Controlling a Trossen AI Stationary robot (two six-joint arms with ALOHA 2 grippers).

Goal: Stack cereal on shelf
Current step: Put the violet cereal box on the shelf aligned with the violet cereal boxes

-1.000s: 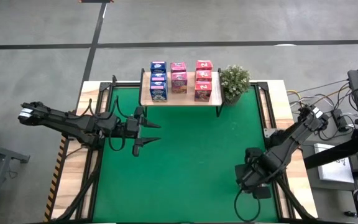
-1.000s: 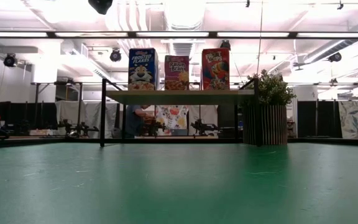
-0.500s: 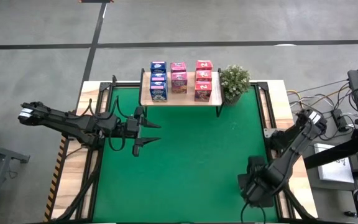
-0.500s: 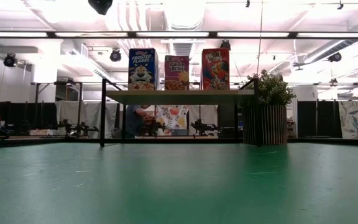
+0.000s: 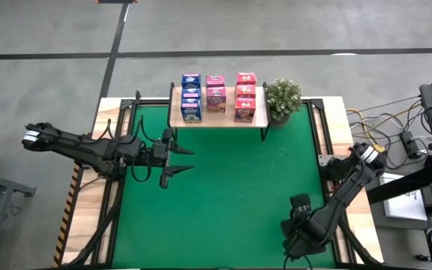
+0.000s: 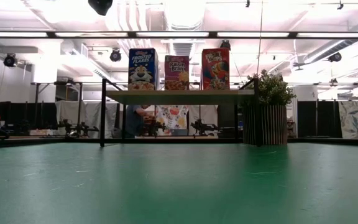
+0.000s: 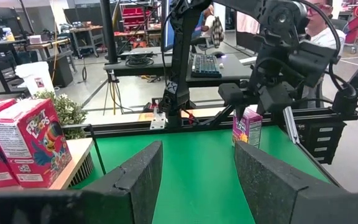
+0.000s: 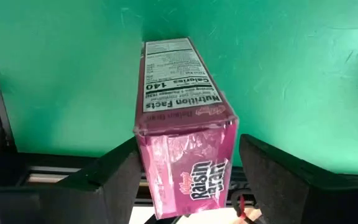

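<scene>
1. A pink Raisin Bran box (image 8: 182, 124) stands between my right claw's (image 8: 185, 180) parted fingers, near the mat's (image 5: 231, 195) front right; the jaws flank it, squeezing nothing.
2. My judgement: closing off-centre could tip or crush it.
3. The shelf (image 5: 217, 120) sits well apart, far ahead, eight boxes on it.
4. The plant (image 5: 282, 97) crowds the shelf's right end.
5. My left claw (image 5: 180, 159) waits open, left of the route.
</scene>
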